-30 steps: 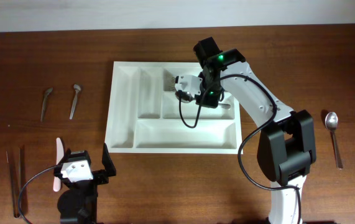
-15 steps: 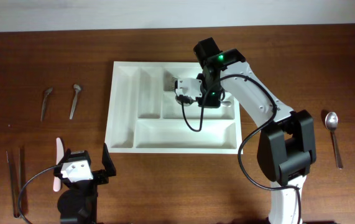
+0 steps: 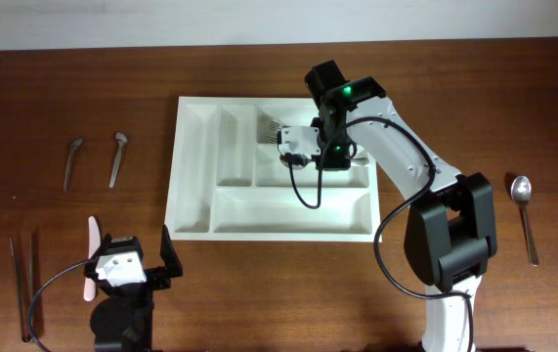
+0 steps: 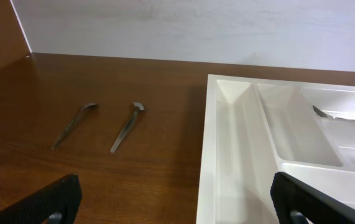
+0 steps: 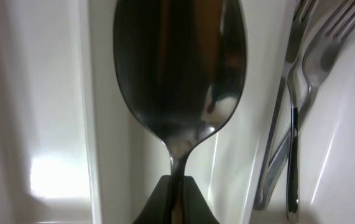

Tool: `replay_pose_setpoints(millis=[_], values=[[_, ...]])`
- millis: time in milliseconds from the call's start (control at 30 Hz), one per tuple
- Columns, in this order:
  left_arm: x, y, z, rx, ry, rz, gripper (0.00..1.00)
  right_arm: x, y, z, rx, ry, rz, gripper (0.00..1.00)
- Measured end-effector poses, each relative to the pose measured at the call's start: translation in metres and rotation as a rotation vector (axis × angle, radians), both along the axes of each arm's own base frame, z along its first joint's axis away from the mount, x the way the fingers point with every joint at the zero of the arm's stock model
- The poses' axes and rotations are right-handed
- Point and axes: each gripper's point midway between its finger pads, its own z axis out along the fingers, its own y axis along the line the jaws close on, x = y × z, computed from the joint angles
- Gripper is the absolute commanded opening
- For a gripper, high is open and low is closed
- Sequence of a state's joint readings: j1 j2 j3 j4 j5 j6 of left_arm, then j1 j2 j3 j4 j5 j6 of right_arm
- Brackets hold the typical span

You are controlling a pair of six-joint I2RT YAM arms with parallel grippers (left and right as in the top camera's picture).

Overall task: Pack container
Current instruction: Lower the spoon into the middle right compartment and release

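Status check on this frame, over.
Left gripper open, off the tray. Right gripper shut on spoon, over tray. Forks in neighbouring slot; nothing blocking seen.

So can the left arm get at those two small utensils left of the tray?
Probably yes. The left gripper is open and empty, and both utensils lie on bare table ahead of it, left of the tray, with nothing in between. Reach itself can't be confirmed.
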State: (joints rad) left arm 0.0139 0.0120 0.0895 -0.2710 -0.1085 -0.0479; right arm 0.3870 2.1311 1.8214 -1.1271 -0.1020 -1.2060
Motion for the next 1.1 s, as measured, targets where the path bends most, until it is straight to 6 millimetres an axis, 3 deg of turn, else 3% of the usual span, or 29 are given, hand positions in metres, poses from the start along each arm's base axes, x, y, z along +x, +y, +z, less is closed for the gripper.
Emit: replay_pose_setpoints(millis=[400, 467, 500, 533, 567, 600, 767, 900, 1100], values=[[0.0, 0.0, 0.0, 0.0, 0.0, 0.0, 0.99, -0.001, 0.001, 0.0, 0.008, 0.002, 0.007, 0.11], [0.0, 0.0, 0.0, 0.0, 0.0, 0.0, 0.99, -0.001, 0.002, 0.0, 0.011, 0.003, 0.007, 0.17], [0.0, 0.0, 0.0, 0.0, 0.0, 0.0, 0.99, -0.001, 0.002, 0.0, 0.012, 0.003, 0.007, 0.25], [0.0, 0.0, 0.0, 0.0, 0.0, 0.0, 0.99, 0.0, 0.003, 0.0, 0.015, 0.002, 0.003, 0.54], [0.0, 0.0, 0.0, 0.0, 0.0, 0.0, 0.99, 0.001, 0.003, 0.001, 0.018, -0.003, 0.0, 0.89], [0.0, 0.0, 0.0, 0.0, 0.0, 0.0, 0.99, 0.004, 0.004, 0.001, 0.022, -0.014, 0.005, 0.99], [0.0, 0.0, 0.0, 0.0, 0.0, 0.0, 0.99, 0.024, 0.005, 0.009, 0.024, -0.091, -0.061, 0.99], [0.0, 0.0, 0.0, 0.0, 0.0, 0.0, 0.99, 0.044, -0.003, 0.033, -0.01, -0.173, -0.182, 0.99], [0.0, 0.0, 0.0, 0.0, 0.0, 0.0, 0.99, 0.047, -0.037, 0.075, -0.085, -0.192, -0.368, 0.99]])
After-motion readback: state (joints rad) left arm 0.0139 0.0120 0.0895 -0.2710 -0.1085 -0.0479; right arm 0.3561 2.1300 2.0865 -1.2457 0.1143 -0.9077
